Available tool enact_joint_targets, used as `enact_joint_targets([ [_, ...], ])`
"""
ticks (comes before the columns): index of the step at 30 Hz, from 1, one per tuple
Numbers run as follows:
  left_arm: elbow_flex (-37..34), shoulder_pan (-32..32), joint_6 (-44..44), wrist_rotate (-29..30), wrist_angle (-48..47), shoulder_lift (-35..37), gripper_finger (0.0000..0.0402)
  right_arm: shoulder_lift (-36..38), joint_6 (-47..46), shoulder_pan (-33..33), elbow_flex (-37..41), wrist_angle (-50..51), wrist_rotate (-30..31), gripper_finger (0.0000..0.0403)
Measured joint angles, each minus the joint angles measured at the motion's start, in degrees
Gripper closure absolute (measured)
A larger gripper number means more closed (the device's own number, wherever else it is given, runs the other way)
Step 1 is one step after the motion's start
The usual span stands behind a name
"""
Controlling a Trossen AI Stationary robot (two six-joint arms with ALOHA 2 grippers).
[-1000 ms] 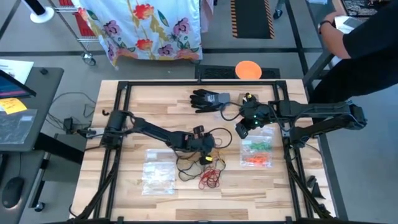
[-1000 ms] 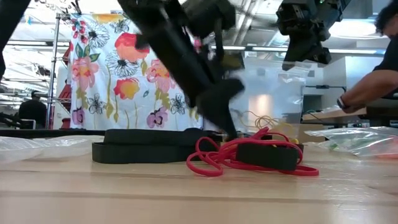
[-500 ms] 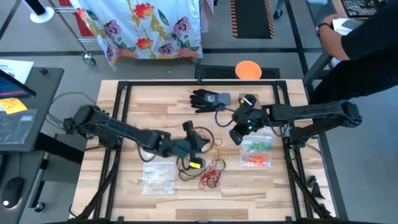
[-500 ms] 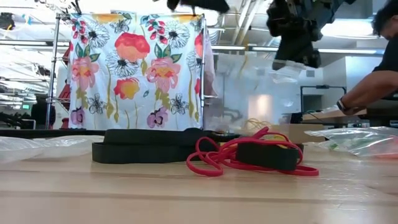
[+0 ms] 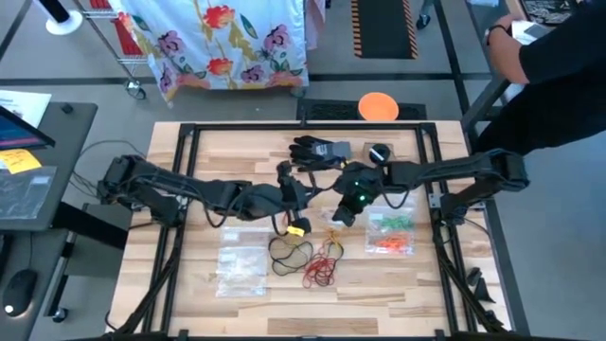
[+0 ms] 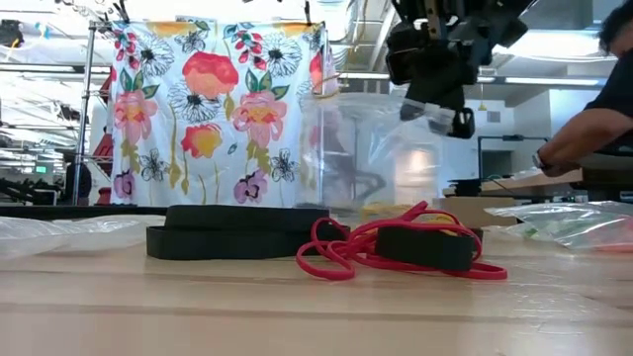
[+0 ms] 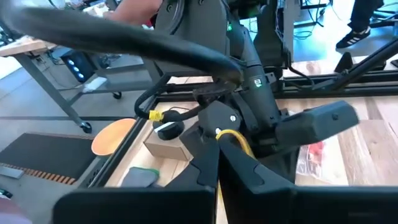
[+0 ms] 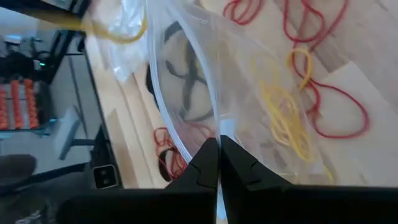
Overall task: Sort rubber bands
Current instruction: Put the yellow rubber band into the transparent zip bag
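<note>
Thin yellow rubber band (image 7: 239,139): clenched in left gripper (image 5: 295,227), just left of clear plastic bag (image 8: 205,81) pinched by right gripper (image 5: 341,214), mouth facing left

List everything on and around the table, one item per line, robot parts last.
Thin red rubber bands: several, red, tangled near the table's front middle.
Thin black rubber bands: a few, black, beside the red ones.
Yellow rubber bands: several, yellow, one pinched in the left gripper, the rest by the red ones.
Clear plastic bag of green and orange bands: one, right side.
Clear plastic bags lying flat: two, left front.
Clear plastic bag held up: one, in the right gripper.
Black glove: one, far middle.
Orange disc: one, on the floor beyond the table.
Floral cloth: one, behind the table.
Person: one, dark sleeve, right.
Left gripper: shut, table middle.
Right gripper: shut, middle.
</note>
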State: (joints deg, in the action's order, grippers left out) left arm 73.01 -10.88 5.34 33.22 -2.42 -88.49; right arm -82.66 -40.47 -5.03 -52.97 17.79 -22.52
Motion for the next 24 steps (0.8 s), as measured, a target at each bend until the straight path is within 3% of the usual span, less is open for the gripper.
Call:
enact_joint_targets([
  [24,0.00,1.62,3.65,-3.01,3.77,-0.02,0.0401,-1.04,0.40,-1.08,0.00,-0.02,-0.13,0.0397],
])
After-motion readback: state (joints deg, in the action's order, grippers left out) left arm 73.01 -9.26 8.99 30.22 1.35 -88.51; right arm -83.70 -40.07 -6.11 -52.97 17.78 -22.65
